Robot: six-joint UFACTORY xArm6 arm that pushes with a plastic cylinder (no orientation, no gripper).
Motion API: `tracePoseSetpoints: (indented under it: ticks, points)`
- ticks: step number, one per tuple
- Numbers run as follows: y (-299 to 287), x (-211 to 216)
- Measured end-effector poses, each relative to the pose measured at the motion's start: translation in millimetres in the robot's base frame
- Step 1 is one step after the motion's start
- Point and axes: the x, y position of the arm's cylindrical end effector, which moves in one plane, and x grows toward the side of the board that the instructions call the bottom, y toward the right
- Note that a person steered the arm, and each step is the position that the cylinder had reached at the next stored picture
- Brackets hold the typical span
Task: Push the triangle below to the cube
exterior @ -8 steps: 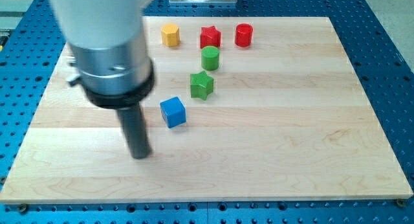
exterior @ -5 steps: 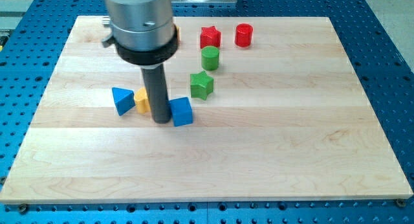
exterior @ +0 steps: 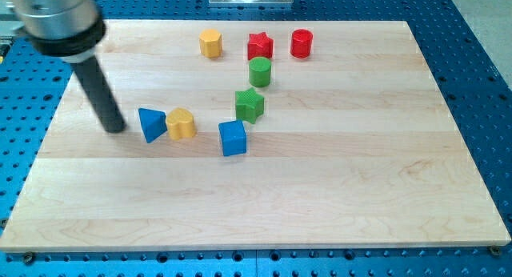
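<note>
The blue triangle [exterior: 151, 123] lies on the wooden board at the view's left of centre. A yellow block [exterior: 182, 123] sits touching its right side. The blue cube [exterior: 233, 138] is further right and slightly lower, apart from the yellow block. My tip [exterior: 115, 128] rests on the board just left of the blue triangle, with a small gap between them.
A green star [exterior: 250, 106] and a green cylinder [exterior: 259, 71] stand above the cube. A yellow hexagonal block [exterior: 210, 43], a red star [exterior: 260, 46] and a red cylinder [exterior: 302, 43] line the top. The board's left edge [exterior: 48, 141] is near my tip.
My tip has swung from beside the blue cube to the left of the blue triangle. The cube has shifted slightly right. The triangle and yellow block stay put.
</note>
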Motion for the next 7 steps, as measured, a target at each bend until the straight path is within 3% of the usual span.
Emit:
tracePoseSetpoints:
  ticks: [1, 3, 4, 5, 7]
  points:
    - [36, 1]
    - [93, 60]
    - [95, 60]
    - [147, 62]
    - [139, 52]
